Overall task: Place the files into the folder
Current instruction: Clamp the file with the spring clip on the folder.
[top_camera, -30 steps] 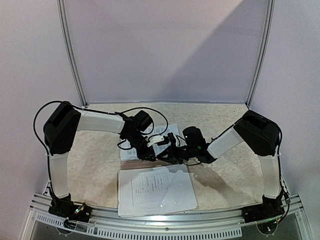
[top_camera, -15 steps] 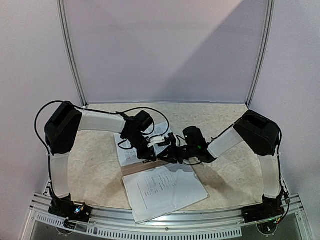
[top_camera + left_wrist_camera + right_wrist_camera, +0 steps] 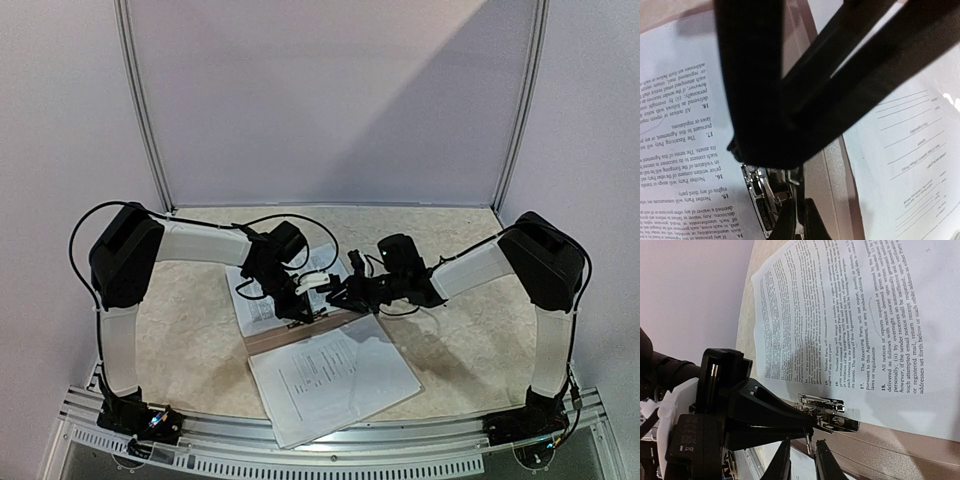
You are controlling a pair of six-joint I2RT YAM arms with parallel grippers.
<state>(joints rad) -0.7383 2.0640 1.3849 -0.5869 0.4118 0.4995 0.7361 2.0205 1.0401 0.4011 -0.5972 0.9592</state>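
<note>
Two sheets and an open folder take up the middle of the table, close to its near edge. The folder lies flat and open, and only a taupe strip of it shows between the papers. The near sheet, the larger patch of white, covers the half toward the near edge. The far sheet, dense with numbered text, lies on the half toward the far edge, partly under the arms.

The main change is in the whole folder, which has turned with both sheets. A second ago it sat square to the near edge; now it is skewed, its right corner swung out toward the right edge. Over the same second the right arm has drawn back toward the right edge.

The left pincer has closed down and is clenched. Its tips are at the metal clip by the spine, and it seems to be pinching the clip's lever. The right pincer is closing, its fingers slightly parted just beside the clip with nothing visible between them.

The clip sits at the far sheet's edge, but I cannot tell whether it bites the paper. My reading is that the skewed near sheet still lines up with the folder. It needs no squaring to the folder, but the task looks unfinished.
</note>
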